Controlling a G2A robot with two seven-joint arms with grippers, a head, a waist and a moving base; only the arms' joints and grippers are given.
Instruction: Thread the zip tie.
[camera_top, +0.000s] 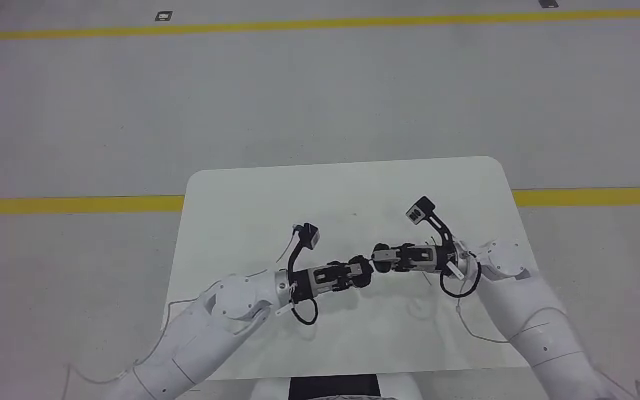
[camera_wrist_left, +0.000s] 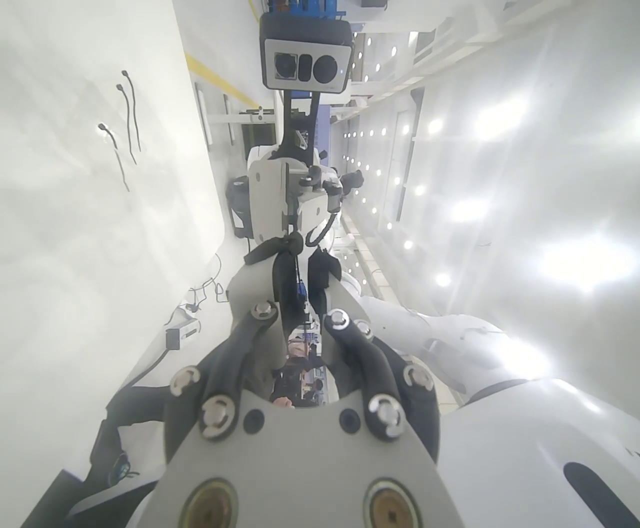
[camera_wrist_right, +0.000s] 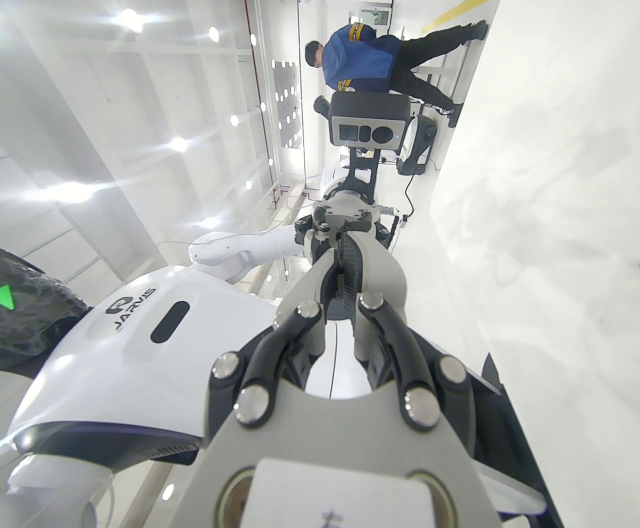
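My two grippers meet tip to tip above the middle of the white table (camera_top: 300, 200). The left gripper (camera_top: 362, 270) comes from the near left and the right gripper (camera_top: 383, 256) from the near right. In the left wrist view, a thin dark zip tie (camera_wrist_left: 298, 277) runs between the left gripper's (camera_wrist_left: 306, 247) black-covered fingers (camera_wrist_left: 285, 280), which stand close together on it. The right gripper's (camera_wrist_right: 345, 240) fingers (camera_wrist_right: 352, 265) are pressed together, with its tips right against the left gripper's. The tie's ends are hidden between the tips.
Three spare dark zip ties (camera_wrist_left: 131, 115) lie side by side on the table, away from the grippers. Each arm carries a raised camera block (camera_top: 307, 236) that sticks out near the meeting point. The table's rounded edge (camera_top: 195, 185) lies far from both grippers.
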